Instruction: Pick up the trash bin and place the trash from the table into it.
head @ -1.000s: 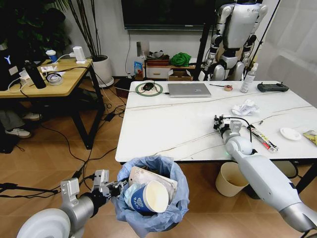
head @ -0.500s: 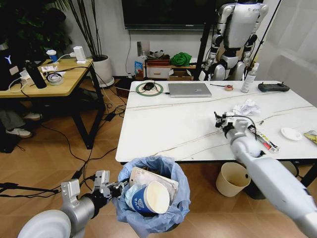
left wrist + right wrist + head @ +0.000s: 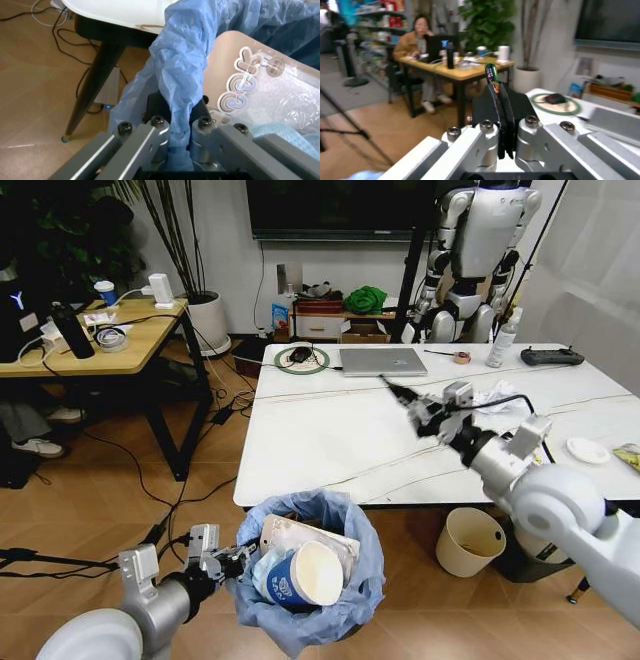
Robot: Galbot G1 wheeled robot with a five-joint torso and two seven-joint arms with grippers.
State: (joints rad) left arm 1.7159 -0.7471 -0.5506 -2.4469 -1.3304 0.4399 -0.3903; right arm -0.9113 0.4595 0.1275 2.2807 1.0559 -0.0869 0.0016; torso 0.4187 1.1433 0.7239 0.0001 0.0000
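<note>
Holding the trash bin (image 3: pixel 310 575) by its rim below the table (image 3: pixel 340 440) edge, the left gripper (image 3: pixel 232 560) appears low in the head view, the right gripper (image 3: pixel 415 412) raised over the tabletop; left wrist view: jaws pinched on the blue liner (image 3: pixel 182 93); right wrist view: jaws clamped on a small dark-and-green battery (image 3: pixel 492 80)

The trash bin (image 3: pixel 308 575) sits at the lower centre of the head view, in front of the table (image 3: pixel 340 435), with a paper cup (image 3: pixel 300 577) and a flat package (image 3: pixel 300 537) inside it. The left gripper (image 3: pixel 232 558) is at the bin's left rim, lower left. The right gripper (image 3: pixel 425 415) is above the table's centre right, with a tissue wad (image 3: pixel 497 395) just behind it and a laptop (image 3: pixel 381 361) at the far edge.
</note>
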